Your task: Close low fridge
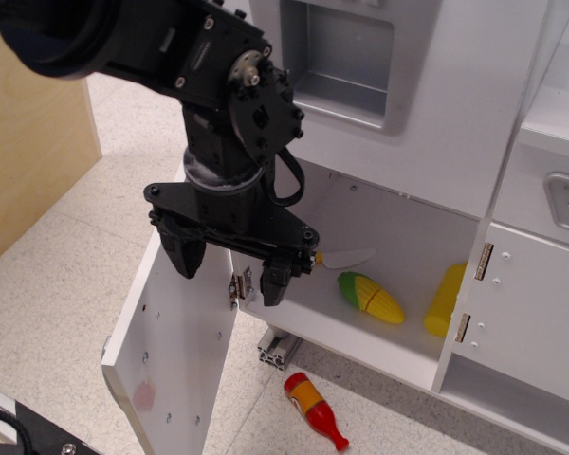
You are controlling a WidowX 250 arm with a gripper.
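**Low fridge door open, gripper positioned above its top edge**

Speckled pale flooring (66,275) surrounds the white toy kitchen, with a wooden panel (28,142) at the left. I see the low fridge (379,284) standing open: its interior compartment holds a toy corn cob (372,297), a yellow item (446,299) against the right wall, and a pale flat utensil (349,257) at the back. The fridge door (175,360) is swung far out toward the camera, hinged at its right edge where a metal hinge (239,284) shows. A toy ketchup bottle (315,409) lies on the floor in front of the compartment, near the door's swing path.

The gripper (229,270) hangs directly over the top edge of the door, close to the hinge side. Its two fingers are spread wide and hold nothing. I cannot tell whether either finger touches the door edge. The handle is not visible; I see the inner face with its screws.

I judge the step in hand to be the approach before the closing push. The next move calls for placing a finger against the door's outer face, preferably farther from the hinge for leverage, then sweeping it toward the compartment. The bottle may obstruct the door's lower edge, though I cannot confirm that.
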